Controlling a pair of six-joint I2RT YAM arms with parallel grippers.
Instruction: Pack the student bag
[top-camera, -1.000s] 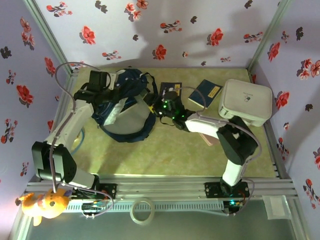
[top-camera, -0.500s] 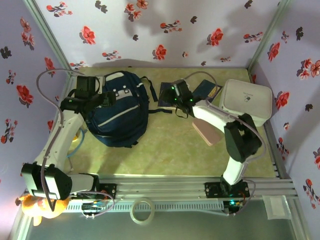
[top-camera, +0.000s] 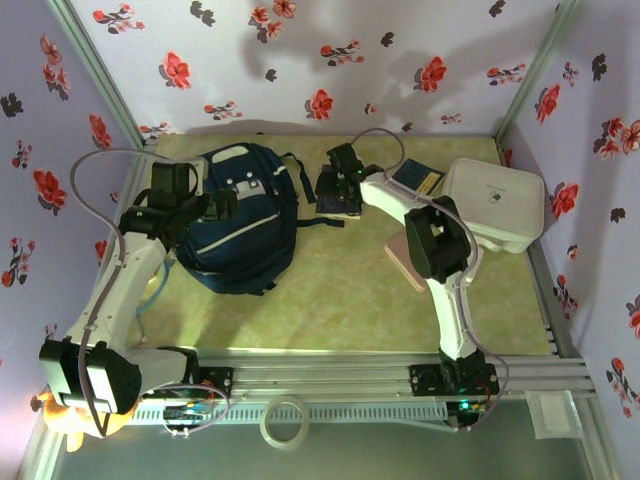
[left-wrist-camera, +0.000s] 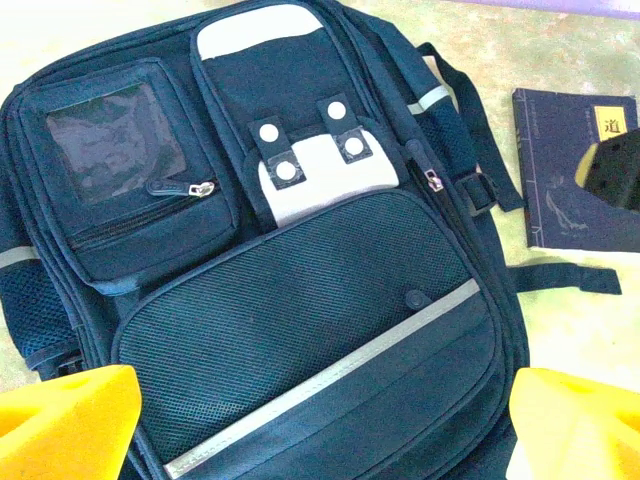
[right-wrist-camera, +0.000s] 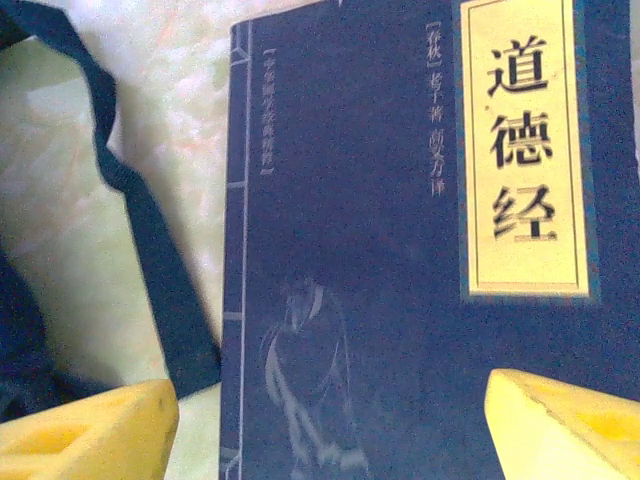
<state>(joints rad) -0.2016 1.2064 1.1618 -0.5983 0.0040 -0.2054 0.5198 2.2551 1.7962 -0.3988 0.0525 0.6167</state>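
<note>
Directly below and ahead of the left fingers (left-wrist-camera: 65, 425): the student bag (top-camera: 240, 225), flat on the counter (top-camera: 340, 300), front pockets and mesh panel facing up. Long axis far-to-near in the overhead view, nearly square to the back wall (top-camera: 300, 60). White-patched top end toward that wall, base toward the counter's near edge. Grey stripe slanting across the lower front pocket. Dark straps (left-wrist-camera: 480, 160) trailing off the bag's right side toward the right fingers (right-wrist-camera: 570, 420).

Left fingers spread wide, gripping nothing, poised above the bag's lower front, no contact visible. Right fingers likewise apart and empty, hovering over a dark blue book (right-wrist-camera: 400, 250) with a yellow title label. Book flat on the counter, right of the bag and apart from its body, one strap end just beside the book's edge. Farther right of those fingers: a second blue book (top-camera: 418, 180), a white box (top-camera: 495, 205) and a pink flat item (top-camera: 408, 270).

Compared with a second ago: bag then bunched up and lifted between both arms, pale side showing; now spread out and settled, front up. Left fingers then closed at the bag's far-left corner; now released and drawn back toward its left edge. Right fingers then at the bag's right rim; now swung away to the far side, above the book.
</note>
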